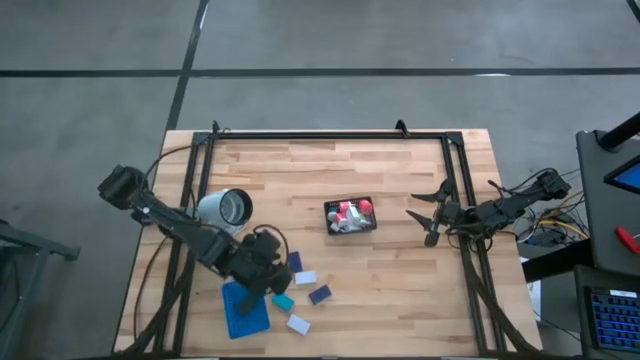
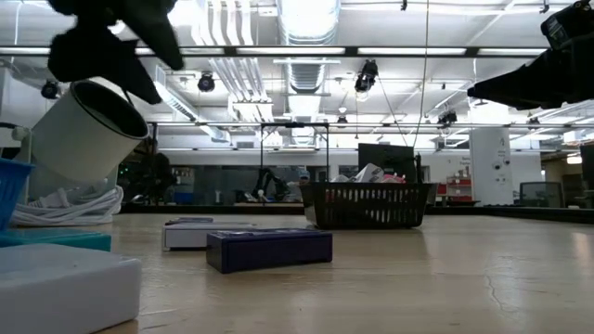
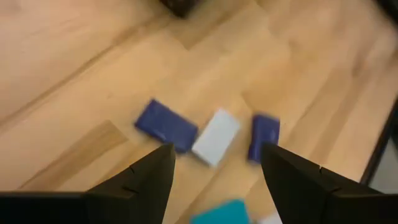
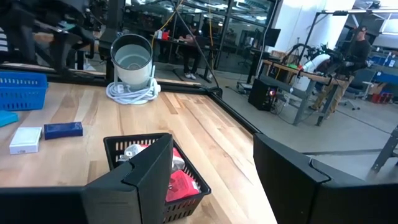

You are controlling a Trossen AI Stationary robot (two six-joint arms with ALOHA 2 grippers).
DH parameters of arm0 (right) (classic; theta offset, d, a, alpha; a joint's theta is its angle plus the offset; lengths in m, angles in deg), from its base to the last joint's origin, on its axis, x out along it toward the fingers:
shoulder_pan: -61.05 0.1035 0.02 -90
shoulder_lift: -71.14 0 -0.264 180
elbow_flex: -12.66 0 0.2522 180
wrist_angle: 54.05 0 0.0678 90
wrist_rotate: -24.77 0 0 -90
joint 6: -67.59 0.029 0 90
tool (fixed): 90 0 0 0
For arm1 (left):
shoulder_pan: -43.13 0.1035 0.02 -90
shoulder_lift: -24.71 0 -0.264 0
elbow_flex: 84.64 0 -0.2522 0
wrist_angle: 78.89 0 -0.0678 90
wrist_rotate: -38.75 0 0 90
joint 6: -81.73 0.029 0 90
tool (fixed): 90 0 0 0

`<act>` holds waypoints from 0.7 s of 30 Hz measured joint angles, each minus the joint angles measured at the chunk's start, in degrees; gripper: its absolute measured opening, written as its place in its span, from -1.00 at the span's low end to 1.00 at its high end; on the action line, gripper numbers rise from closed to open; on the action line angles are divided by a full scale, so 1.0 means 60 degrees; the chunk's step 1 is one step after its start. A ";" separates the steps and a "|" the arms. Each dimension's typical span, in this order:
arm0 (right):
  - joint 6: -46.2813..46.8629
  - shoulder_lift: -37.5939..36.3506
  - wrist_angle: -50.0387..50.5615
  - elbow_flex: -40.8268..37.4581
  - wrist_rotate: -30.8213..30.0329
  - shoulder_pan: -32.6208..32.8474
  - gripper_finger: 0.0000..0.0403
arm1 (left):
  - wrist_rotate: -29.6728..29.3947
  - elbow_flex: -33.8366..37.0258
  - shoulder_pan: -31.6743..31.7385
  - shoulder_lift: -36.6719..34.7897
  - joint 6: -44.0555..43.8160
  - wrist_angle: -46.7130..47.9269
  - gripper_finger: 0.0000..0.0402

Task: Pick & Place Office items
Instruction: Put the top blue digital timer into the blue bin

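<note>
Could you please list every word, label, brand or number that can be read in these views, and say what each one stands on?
None can be read.
The navy block, the white block and the teal block show plain faces with no lettering.
The black mesh basket and the blue tray bear no legible mark.
Any signs in the room behind the table are too small to read.
</note>
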 joint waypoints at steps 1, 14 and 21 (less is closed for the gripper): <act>0.0002 0.0000 0.0000 0.0000 0.0000 0.0003 0.08 | -0.0019 0.0026 0.0158 0.0000 -0.0180 -0.0132 0.21; 0.0000 0.0000 0.0000 0.0000 0.0000 0.0001 0.08 | 0.0157 0.0064 0.0821 0.0804 -0.1034 -0.1238 0.21; 0.0004 0.0004 0.0000 0.0000 0.0000 0.0004 0.08 | 0.1632 0.0066 0.1631 0.1047 -0.1561 -0.1059 0.21</act>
